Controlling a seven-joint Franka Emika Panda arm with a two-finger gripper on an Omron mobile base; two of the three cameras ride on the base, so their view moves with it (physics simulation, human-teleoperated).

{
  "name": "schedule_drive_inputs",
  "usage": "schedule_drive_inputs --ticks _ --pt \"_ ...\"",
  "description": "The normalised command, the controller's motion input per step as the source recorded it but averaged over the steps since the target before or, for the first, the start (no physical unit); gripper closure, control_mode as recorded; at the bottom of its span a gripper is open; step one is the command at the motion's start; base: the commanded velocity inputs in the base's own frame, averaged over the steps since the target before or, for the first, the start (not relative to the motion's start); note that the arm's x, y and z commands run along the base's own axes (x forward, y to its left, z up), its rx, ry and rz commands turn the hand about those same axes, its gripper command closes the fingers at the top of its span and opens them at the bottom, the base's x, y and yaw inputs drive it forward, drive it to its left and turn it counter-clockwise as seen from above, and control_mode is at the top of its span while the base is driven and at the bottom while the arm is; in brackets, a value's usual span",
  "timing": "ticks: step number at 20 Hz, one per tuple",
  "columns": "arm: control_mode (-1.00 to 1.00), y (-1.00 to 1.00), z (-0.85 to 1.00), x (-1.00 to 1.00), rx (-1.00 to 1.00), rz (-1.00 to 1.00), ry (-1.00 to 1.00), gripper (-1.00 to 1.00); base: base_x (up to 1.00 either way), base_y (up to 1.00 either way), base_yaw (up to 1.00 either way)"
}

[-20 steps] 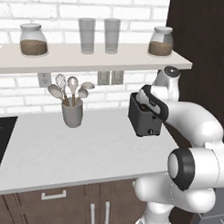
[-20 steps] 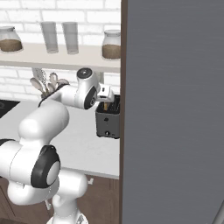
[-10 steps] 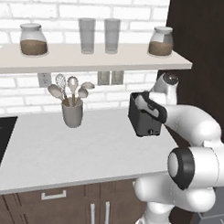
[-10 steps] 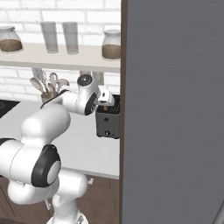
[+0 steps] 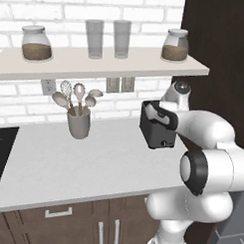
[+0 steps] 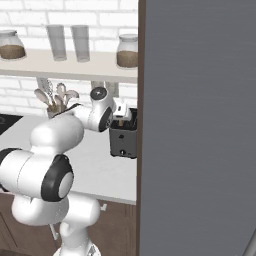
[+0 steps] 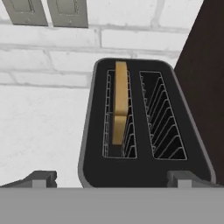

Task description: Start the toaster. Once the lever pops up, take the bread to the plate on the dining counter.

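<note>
White brick wall (image 7: 131, 39) behind a pale tabletop (image 5: 92, 163). I see the toaster (image 7: 144, 131) against the dark panel, the bread (image 7: 119, 103) upright in its left slot. My end effector (image 7: 111, 178) hovers above, fingers spread wide, gripping nothing.

toaster (image 6: 123, 142) on worktop (image 6: 95, 165) | arm over toaster | bread (image 6: 121, 121) protruding | jars on shelf (image 6: 70, 65)

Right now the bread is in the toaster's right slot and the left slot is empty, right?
Not quite. The hand view shows the bread standing in the left slot of the toaster, and it is the right slot that is empty.
</note>
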Motion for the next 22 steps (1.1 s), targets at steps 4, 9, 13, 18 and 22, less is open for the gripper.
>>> schedule_drive_inputs --ticks 4,9,13,18,22 --pt "-1.00 0.00 -0.05 0.33 0.00 0.00 0.00 -1.00 0.00 0.00 0.00" --pt "-1.00 0.00 -0.13 0.31 0.00 0.00 0.00 -1.00 0.00 0.00 0.00" --pt "-1.00 0.00 -0.13 0.24 0.00 0.00 0.00 -1.00 0.00 0.00 0.00" --pt "-1.00 0.00 -0.14 0.25 0.00 0.00 0.00 -1.00 0.00 0.00 0.00" --pt "-1.00 0.00 -0.16 0.25 0.00 0.00 0.00 -1.00 0.00 0.00 0.00"
